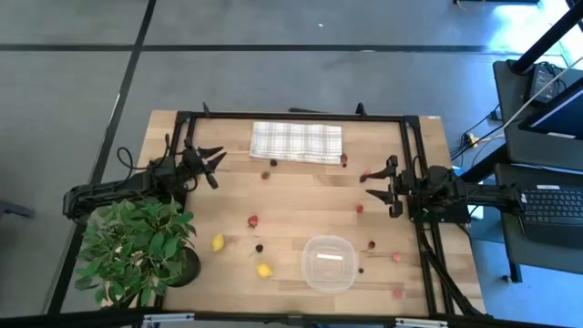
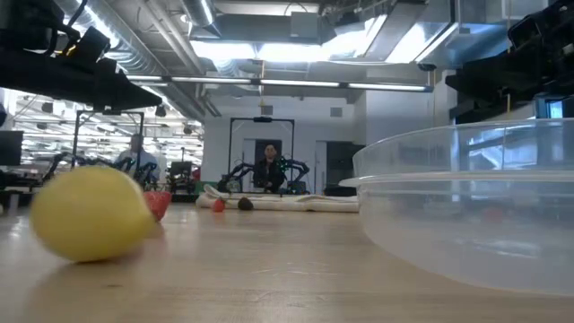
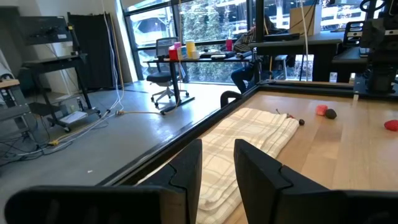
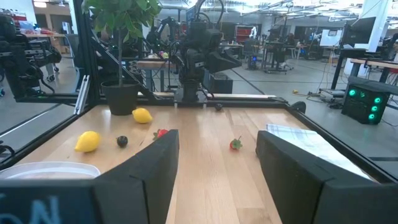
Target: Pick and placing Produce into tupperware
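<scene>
We see the table (image 1: 301, 196) with the potted plant (image 1: 137, 251) at its near left corner. The tupperware (image 1: 329, 263) sits empty near the front edge, produce (image 1: 263, 270) scattered around it. The left gripper (image 1: 215, 164) hovers slightly open and empty beside the cloth (image 1: 296, 142); the right gripper (image 1: 381, 188) hangs open, empty.

A wooden table (image 1: 301, 196) seen from above, with a checked cloth (image 1: 296, 142) lying at its far edge. The left gripper (image 1: 213, 164) sits near the cloth's left end; the right gripper (image 1: 375, 179) hovers at the right side, jaws apart. A clear tupperware (image 1: 329, 263) stands near the front edge, nothing visible inside it. Two yellow lemons (image 1: 218, 242) lie to its left — one close by, one nearer the potted plant (image 1: 137, 246) at the front left corner. Small red and dark berries (image 1: 253, 220) are scattered across the boards.
</scene>
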{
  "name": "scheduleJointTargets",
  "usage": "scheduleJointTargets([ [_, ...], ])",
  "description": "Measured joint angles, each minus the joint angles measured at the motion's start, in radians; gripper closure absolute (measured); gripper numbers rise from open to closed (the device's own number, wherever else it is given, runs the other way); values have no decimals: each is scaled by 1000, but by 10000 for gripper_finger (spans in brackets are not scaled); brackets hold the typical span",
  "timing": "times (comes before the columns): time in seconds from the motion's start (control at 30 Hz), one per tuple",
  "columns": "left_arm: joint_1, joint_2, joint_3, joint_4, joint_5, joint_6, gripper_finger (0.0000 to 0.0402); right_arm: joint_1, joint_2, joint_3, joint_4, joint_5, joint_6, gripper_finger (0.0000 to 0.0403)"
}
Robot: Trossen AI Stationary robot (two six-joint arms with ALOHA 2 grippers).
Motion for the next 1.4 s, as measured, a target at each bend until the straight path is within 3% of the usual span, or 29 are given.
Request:
scheduleJointTargets([
  [1.4,0,0,0,0,0,0,315,0,8,2,-31,0,0,184],
])
